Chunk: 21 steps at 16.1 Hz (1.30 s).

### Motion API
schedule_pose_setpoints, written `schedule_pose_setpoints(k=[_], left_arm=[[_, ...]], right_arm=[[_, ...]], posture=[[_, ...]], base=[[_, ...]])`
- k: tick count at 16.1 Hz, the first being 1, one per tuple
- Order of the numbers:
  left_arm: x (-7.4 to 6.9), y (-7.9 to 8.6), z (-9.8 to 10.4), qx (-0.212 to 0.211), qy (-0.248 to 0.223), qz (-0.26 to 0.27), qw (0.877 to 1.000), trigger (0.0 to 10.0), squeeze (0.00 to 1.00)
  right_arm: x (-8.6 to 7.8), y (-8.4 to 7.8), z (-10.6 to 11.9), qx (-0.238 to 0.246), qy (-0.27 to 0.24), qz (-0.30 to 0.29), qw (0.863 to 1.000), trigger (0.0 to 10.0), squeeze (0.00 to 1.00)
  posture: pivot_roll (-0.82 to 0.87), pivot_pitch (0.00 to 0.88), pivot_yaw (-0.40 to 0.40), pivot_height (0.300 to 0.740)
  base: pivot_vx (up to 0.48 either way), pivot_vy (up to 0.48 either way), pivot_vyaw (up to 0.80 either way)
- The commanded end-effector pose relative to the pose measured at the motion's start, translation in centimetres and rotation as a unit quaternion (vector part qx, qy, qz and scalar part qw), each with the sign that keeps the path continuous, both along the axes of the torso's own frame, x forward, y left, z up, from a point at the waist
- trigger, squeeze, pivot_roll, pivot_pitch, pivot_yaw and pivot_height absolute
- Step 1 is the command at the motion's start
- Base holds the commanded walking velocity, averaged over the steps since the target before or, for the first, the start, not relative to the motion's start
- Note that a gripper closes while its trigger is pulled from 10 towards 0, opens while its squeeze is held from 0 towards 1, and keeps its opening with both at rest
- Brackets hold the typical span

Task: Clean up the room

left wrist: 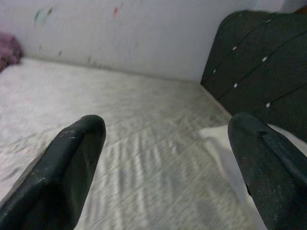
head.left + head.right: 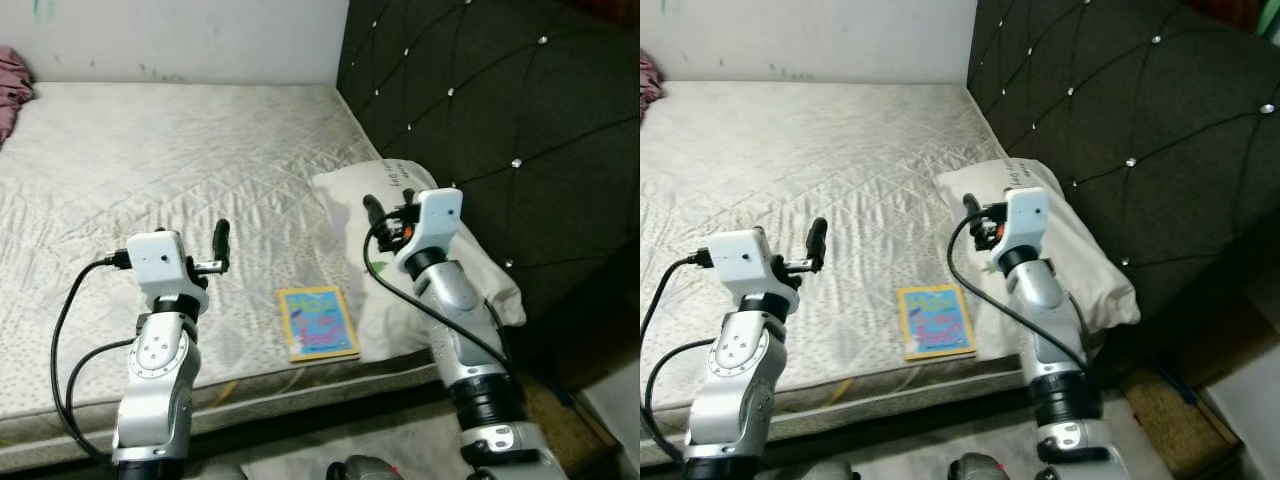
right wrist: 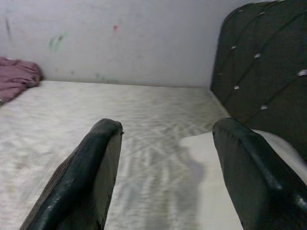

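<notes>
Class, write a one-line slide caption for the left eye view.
Both arms raised over a bare mattress, a colourful book beside a white pillow.

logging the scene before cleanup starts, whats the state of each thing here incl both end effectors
book: closed, flat on the mattress near its front edge, beside the pillow
pillow: lying against the headboard
pink cloth: bunched at the far end of the mattress
left end effector: open, empty, raised above the mattress
right end effector: open, empty, raised over the pillow's edge
</notes>
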State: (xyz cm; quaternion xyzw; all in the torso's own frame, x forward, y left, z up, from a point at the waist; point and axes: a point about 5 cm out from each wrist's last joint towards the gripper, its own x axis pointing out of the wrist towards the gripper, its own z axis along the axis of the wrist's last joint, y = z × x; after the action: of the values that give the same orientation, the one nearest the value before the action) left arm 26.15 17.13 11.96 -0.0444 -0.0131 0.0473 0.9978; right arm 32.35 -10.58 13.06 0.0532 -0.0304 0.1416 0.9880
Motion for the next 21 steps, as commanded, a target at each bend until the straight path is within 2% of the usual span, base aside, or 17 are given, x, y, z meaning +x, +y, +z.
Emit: schedule_pose_setpoints(k=[1,4,6,13,14,18,19,20,21], left_arm=[[0.21,-0.05,0.24,-0.007,-0.001,-0.001,1.0,10.0,0.0],[0.25,-0.19,0.23,-0.009,-0.002,-0.001,1.0,10.0,0.0],[0.31,-0.23,0.24,-0.011,-0.002,-0.001,1.0,10.0,0.0],[0.5,-0.34,0.47,-0.008,-0.012,0.001,1.0,10.0,0.0],[0.46,-0.17,0.6,0.003,-0.017,0.014,1.0,10.0,0.0],[0.48,-0.21,0.81,0.0,-0.023,0.008,1.0,10.0,0.0],[0.48,-0.22,0.78,0.0,-0.022,0.01,1.0,10.0,0.0],[0.47,-0.23,0.76,0.0,-0.022,0.011,1.0,10.0,0.0],[0.47,-0.23,0.76,0.0,-0.023,0.011,1.0,10.0,0.0]], right_arm=[[0.25,-0.08,0.67,-0.006,-0.011,0.0,1.0,10.0,0.0],[0.25,0.02,0.67,-0.014,-0.013,0.008,1.0,10.0,0.0],[0.27,0.04,0.69,-0.015,-0.013,0.009,1.0,10.0,0.0],[0.34,0.12,0.8,-0.018,-0.018,0.011,1.0,10.0,0.0],[0.36,0.13,0.82,-0.016,-0.019,0.01,1.0,10.0,0.0],[0.47,0.05,0.72,-0.001,-0.008,0.001,1.0,10.0,0.0],[0.54,-0.05,0.59,-0.012,-0.006,-0.006,1.0,10.0,0.0],[0.62,-0.07,0.48,-0.045,-0.012,-0.013,0.999,10.0,0.0],[0.53,0.19,0.55,-0.038,-0.019,0.001,0.999,10.0,0.0]], posture=[[-0.01,0.0,-0.094,0.74],[-0.01,0.0,-0.098,0.74],[-0.01,0.0,-0.101,0.74],[-0.01,0.0,-0.099,0.74],[-0.01,0.0,-0.099,0.74],[-0.01,0.0,-0.097,0.74],[-0.01,0.0,-0.097,0.74],[-0.01,0.0,-0.097,0.74],[-0.01,0.0,-0.097,0.74]], base=[[0.0,0.48,0.0],[0.0,0.48,0.0],[0.0,0.48,-0.63],[0.0,0.479,0.0],[0.0,0.0,0.0],[0.0,0.0,0.0],[0.0,0.0,0.0],[0.0,0.0,0.0],[0.0,0.0,0.0]])
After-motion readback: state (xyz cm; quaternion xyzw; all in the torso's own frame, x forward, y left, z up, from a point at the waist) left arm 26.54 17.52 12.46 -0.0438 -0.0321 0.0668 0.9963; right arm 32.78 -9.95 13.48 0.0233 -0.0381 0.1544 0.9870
